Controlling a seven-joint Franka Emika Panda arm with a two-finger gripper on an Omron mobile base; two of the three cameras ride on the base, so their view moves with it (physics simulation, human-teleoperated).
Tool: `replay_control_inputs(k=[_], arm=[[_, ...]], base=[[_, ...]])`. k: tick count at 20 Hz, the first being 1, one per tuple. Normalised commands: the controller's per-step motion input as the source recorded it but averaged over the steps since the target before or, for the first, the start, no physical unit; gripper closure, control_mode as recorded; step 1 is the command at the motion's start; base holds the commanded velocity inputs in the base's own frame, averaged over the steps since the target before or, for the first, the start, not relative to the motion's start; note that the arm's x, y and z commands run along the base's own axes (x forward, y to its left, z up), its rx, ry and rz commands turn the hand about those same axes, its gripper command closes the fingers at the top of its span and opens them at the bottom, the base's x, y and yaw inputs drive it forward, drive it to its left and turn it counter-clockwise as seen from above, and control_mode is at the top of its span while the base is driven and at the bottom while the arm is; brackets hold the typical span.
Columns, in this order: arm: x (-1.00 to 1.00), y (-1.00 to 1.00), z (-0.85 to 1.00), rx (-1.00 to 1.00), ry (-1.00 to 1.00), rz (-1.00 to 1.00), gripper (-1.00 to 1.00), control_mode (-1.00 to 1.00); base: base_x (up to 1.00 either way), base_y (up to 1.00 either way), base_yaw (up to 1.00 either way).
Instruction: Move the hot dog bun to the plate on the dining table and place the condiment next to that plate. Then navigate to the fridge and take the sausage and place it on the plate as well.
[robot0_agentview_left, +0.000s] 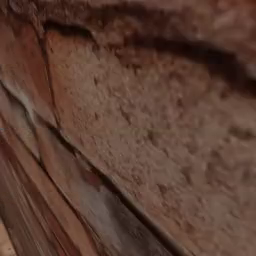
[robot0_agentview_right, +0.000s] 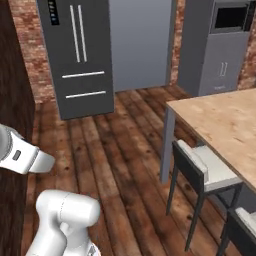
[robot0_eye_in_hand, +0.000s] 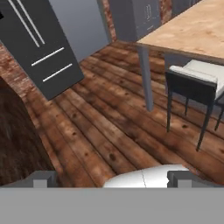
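Note:
The tall dark grey fridge (robot0_agentview_right: 75, 55) stands shut at the back left, across the wooden floor, and its pale bar handles also show in the hand view on the fridge (robot0_eye_in_hand: 39, 48). The pale wood dining table (robot0_agentview_right: 225, 125) reaches in from the right, with a bare corner of the dining table (robot0_eye_in_hand: 192, 30) in the hand view. My gripper (robot0_eye_in_hand: 113, 179) is open, its two dark fingertips (robot0_eye_in_hand: 43, 178) wide apart with nothing between them, hanging above the floor. The hot dog bun, the plate, the condiment and the sausage are out of view.
Dark chairs with white cushions (robot0_agentview_right: 205, 170) (robot0_eye_in_hand: 197, 81) are tucked at the table's near side. A grey cabinet with an oven (robot0_agentview_right: 220, 50) stands at the back right. A dark wood cabinet side (robot0_agentview_right: 12, 100) runs along my left. A blurred brown surface (robot0_agentview_left: 150, 125) sits close to the left base camera.

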Motion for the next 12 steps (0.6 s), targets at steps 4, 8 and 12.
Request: replay_control_inputs(k=[4,8,12], arm=[[0.00,0.00,0.00,0.00,0.00,0.00,-1.00,1.00],[0.00,0.00,0.00,0.00,0.00,0.00,-1.00,1.00],[0.00,0.00,0.00,0.00,0.00,0.00,-1.00,1.00]], base=[[0.62,0.46,0.44],[1.00,0.04,0.33],[1.00,-0.06,0.26]])
